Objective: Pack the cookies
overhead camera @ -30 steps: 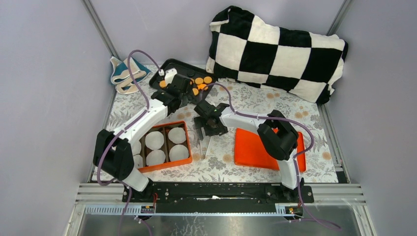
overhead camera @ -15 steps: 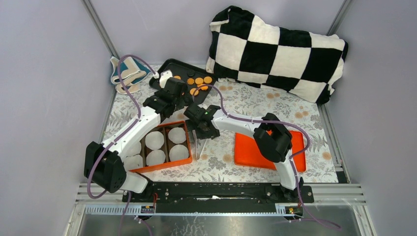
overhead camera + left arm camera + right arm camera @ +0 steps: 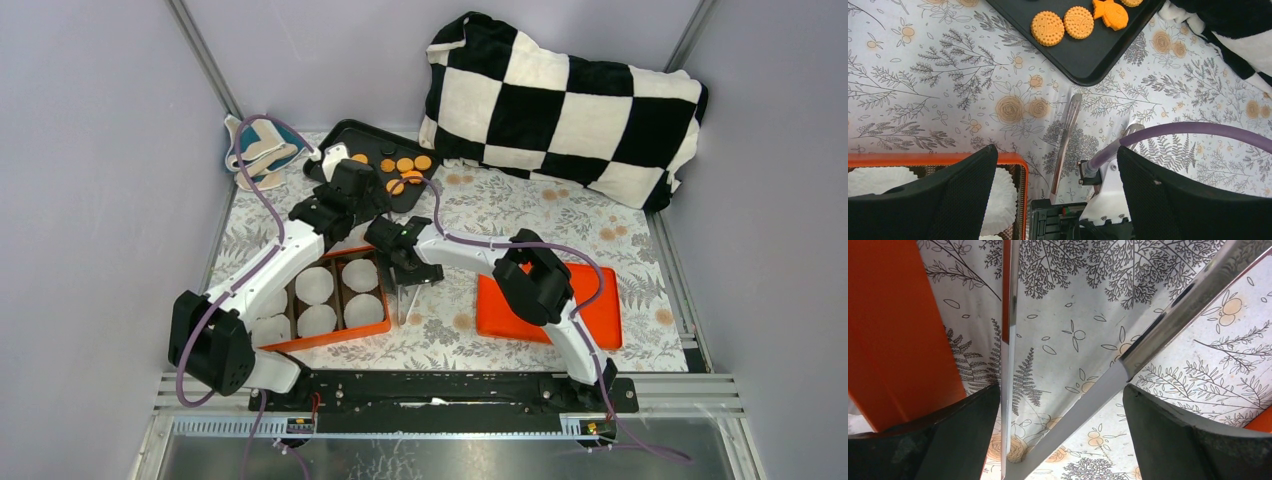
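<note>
Several orange cookies (image 3: 403,168) lie on a black tray (image 3: 345,130) at the back. Two round ones (image 3: 1047,28) and a fish-shaped one (image 3: 1110,13) show in the left wrist view. My left gripper (image 3: 352,195) (image 3: 1055,150) is open and empty. It hangs between the tray and the orange box (image 3: 330,340). The box holds white paper cups (image 3: 315,285). My right gripper (image 3: 405,270) (image 3: 1060,390) is open and low over the table, straddling the metal tongs (image 3: 1173,315) (image 3: 408,300) right of the box. Both tong arms pass between its fingers.
The orange lid (image 3: 590,320) lies flat at the right. A checkered pillow (image 3: 560,100) fills the back right. A folded cloth (image 3: 255,150) sits at the back left. The box wall (image 3: 888,315) is close beside the right gripper's left finger.
My left gripper has barely moved. My right arm has shifted slightly left, with its gripper still over the tongs beside the box.
</note>
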Controlling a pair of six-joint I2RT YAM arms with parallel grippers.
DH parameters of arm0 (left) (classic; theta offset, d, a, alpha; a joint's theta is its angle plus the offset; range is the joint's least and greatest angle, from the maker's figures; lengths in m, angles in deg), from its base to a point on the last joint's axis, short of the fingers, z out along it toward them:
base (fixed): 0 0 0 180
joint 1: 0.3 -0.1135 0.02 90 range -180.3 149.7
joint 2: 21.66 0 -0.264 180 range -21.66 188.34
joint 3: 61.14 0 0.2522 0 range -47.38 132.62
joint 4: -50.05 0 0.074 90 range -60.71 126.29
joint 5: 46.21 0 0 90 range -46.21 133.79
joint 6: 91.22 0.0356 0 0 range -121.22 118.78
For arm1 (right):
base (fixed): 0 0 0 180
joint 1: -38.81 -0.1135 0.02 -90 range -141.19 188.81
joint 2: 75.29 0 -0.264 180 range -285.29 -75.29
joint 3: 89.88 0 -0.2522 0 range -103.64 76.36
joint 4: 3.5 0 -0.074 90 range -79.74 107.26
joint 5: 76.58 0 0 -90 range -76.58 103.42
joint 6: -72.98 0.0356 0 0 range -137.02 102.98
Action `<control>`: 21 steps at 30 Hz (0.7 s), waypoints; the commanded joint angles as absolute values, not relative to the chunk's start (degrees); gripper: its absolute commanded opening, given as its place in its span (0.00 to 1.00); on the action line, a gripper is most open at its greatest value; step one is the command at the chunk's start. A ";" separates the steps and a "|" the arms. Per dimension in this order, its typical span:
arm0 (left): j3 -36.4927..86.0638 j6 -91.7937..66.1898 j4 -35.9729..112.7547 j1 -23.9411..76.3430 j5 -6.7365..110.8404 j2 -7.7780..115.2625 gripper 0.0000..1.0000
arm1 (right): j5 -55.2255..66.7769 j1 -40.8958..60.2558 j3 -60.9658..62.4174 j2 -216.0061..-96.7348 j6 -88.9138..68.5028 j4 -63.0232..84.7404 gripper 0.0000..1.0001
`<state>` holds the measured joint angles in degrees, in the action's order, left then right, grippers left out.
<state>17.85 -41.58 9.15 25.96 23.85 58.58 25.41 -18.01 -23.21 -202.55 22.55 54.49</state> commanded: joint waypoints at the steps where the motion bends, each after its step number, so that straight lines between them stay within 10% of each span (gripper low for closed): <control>1: 16.84 -40.73 10.08 26.52 25.72 57.98 0.93 | 28.41 -17.62 -19.98 -203.48 22.91 54.83 0.97; 7: 16.81 -40.53 10.10 26.60 26.48 58.83 0.93 | 22.96 -17.56 -15.64 -205.57 21.66 50.52 0.80; 21: 16.88 -40.93 10.17 27.01 28.47 60.69 0.93 | 21.48 -14.84 -0.67 -200.42 24.21 46.43 0.87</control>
<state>17.50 -41.52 10.53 26.38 28.46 59.35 23.81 -16.85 -12.08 -196.58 22.18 45.07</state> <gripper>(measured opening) 0.927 0.863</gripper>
